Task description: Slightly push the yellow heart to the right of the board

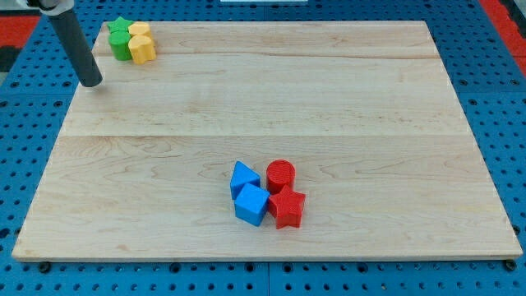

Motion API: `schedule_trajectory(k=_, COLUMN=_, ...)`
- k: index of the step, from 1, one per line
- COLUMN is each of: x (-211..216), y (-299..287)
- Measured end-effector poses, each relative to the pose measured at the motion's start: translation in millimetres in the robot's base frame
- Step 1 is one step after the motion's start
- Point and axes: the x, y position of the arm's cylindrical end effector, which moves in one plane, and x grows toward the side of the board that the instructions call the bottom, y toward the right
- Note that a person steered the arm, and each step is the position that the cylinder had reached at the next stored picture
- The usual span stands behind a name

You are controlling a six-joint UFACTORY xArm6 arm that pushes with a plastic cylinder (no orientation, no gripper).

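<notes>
Two yellow blocks sit touching at the view's top left: one (pixel 138 30) behind and one (pixel 143 50) in front. The one in front is the heart. A green star (pixel 120 30) and a second green block (pixel 122 48) touch them on their left. My tip (pixel 92 83) rests on the board to the left of and below this cluster, a short gap from the green blocks and touching none of them.
Near the view's bottom middle, four blocks sit bunched together: a blue block (pixel 243 177), a blue cube (pixel 251 205), a red cylinder (pixel 280 175) and a red star (pixel 287 208). The wooden board (pixel 329 99) lies on a blue perforated table.
</notes>
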Motion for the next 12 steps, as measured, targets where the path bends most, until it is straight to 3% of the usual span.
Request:
schedule_trajectory(k=4, x=-1, y=-34)
schedule_trajectory(k=8, x=-45, y=-34)
schedule_trajectory(k=12, x=-47, y=-29)
